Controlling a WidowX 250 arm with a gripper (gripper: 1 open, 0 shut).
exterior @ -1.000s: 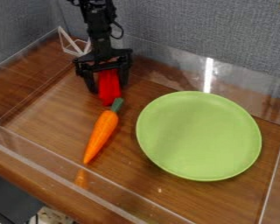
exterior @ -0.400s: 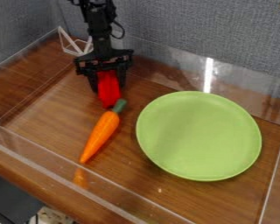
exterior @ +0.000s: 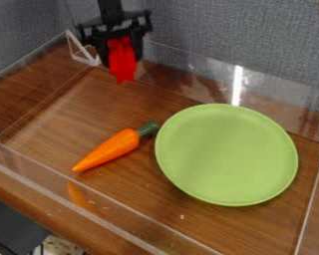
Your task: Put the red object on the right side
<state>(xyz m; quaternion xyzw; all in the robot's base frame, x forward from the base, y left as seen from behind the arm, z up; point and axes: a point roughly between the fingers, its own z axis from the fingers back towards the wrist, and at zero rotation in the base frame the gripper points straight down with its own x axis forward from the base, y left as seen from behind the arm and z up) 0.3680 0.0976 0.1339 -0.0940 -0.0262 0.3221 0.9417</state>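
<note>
The red object hangs upright in the air at the upper left, well above the table. My gripper is shut on its upper end, black fingers on both sides of it. The large round light-green plate lies flat on the wooden table at the right, with nothing on it. The red object is up and to the left of the plate, apart from it.
An orange carrot with a green tip lies slanted on the table just left of the plate, its tip near the plate's rim. Clear plastic walls ring the table. A grey wall stands behind.
The gripper closed on the red object and lifted it clear of the table. The carrot swung round and shifted; it now lies more level, its green tip by the plate.
</note>
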